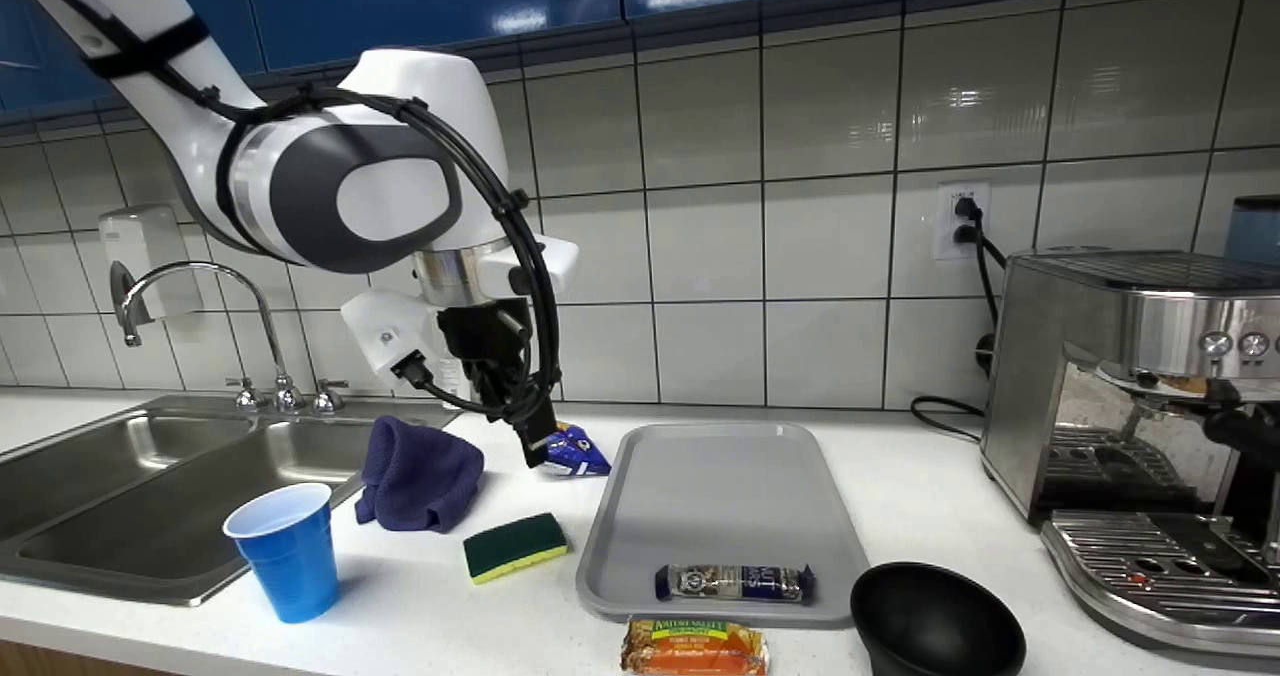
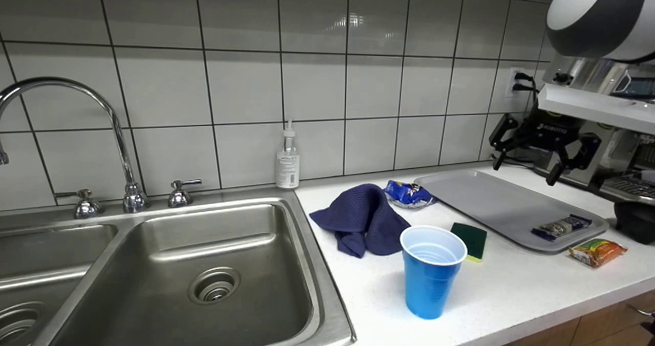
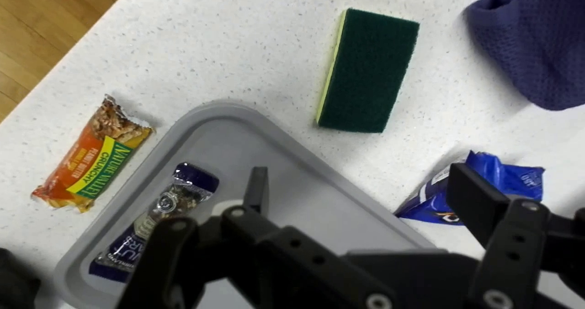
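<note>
My gripper (image 3: 361, 190) is open and holds nothing; its spread fingers also show in an exterior view (image 2: 524, 173). It hangs above the counter beside the grey tray (image 1: 725, 496), touching nothing. A nut bar in a dark blue and clear wrapper (image 3: 155, 217) lies on the tray near its front edge. An orange and green granola bar (image 3: 98, 162) lies on the counter just outside the tray. A crumpled blue snack packet (image 3: 438, 199) lies beside the tray, partly behind one finger in the wrist view. A green and yellow sponge (image 3: 370, 71) lies beside the tray.
A dark blue cloth (image 2: 363, 218) and a blue cup (image 2: 432, 274), upright, stand between sponge and steel sink (image 1: 180, 476). A black bowl (image 1: 935, 621) and a coffee machine (image 1: 1080, 376) stand on the tray's side away from the sink. A soap bottle (image 2: 288, 161) stands behind the sink.
</note>
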